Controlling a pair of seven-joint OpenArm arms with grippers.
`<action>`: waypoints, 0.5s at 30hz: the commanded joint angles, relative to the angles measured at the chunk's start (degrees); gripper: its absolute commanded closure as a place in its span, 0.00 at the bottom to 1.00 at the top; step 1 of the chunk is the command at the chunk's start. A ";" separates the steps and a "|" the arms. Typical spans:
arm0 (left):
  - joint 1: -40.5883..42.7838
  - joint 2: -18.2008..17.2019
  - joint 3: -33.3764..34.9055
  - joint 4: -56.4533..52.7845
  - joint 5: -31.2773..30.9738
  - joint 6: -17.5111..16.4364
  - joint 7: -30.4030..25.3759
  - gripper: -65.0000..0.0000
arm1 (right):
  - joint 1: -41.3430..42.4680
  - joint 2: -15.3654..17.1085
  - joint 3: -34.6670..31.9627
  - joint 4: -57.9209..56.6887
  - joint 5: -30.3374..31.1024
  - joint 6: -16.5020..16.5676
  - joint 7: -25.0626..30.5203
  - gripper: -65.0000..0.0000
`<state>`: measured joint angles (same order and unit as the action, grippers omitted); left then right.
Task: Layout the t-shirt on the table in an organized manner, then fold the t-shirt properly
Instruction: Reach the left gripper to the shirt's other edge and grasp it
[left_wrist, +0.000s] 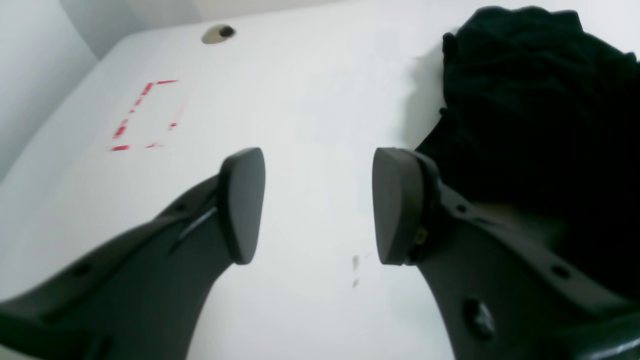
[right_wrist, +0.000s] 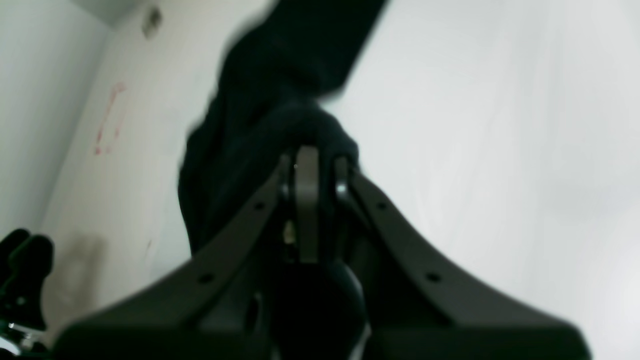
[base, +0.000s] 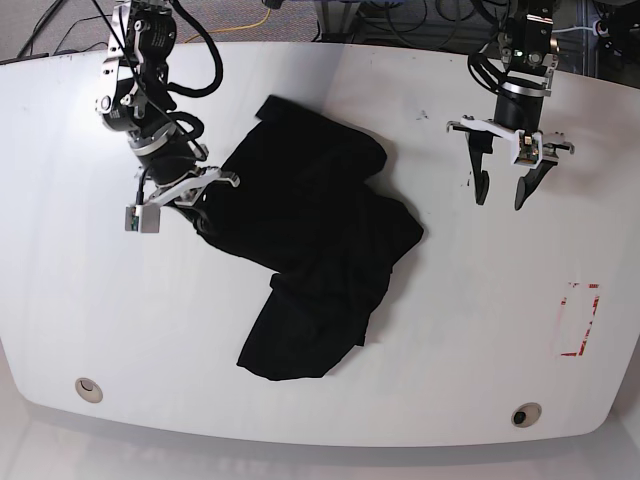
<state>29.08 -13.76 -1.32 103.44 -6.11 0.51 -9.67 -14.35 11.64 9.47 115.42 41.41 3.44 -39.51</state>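
Right gripper (right_wrist: 315, 165) is clamped tight on a bunched edge of the t-shirt (base: 320, 260), at the garment's side nearest that arm; cloth rises up over the fingertips in the right wrist view. Left gripper (left_wrist: 317, 205) hangs with jaws about half open, nothing between them, only bare tabletop (left_wrist: 310, 100) below. It sits apart from the shirt, which shows as a dark heap at the right edge of the left wrist view.

T-shirt is a crumpled black mass around the middle of the tabletop, not flat, with folds overlapping and one lobe trailing toward the near edge. Red tape rectangle (base: 580, 320) lies well clear of the cloth on the left arm's side. Grommet holes (base: 525, 413) sit near the front edge.
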 joint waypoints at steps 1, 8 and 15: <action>-0.38 -0.44 0.84 1.05 -0.18 0.15 -0.92 0.50 | 2.00 1.86 0.15 1.29 0.83 0.82 1.40 1.00; -2.49 -0.44 5.32 1.05 -0.09 0.15 0.57 0.50 | 4.99 5.90 0.15 1.29 0.83 0.82 1.40 1.00; -3.81 -0.44 9.28 1.22 -0.26 0.15 3.39 0.50 | 6.66 9.42 0.15 1.29 0.83 0.56 1.40 1.00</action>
<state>24.97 -13.87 7.42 103.46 -6.11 0.45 -5.87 -8.75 19.49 9.34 115.46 41.67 3.84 -39.64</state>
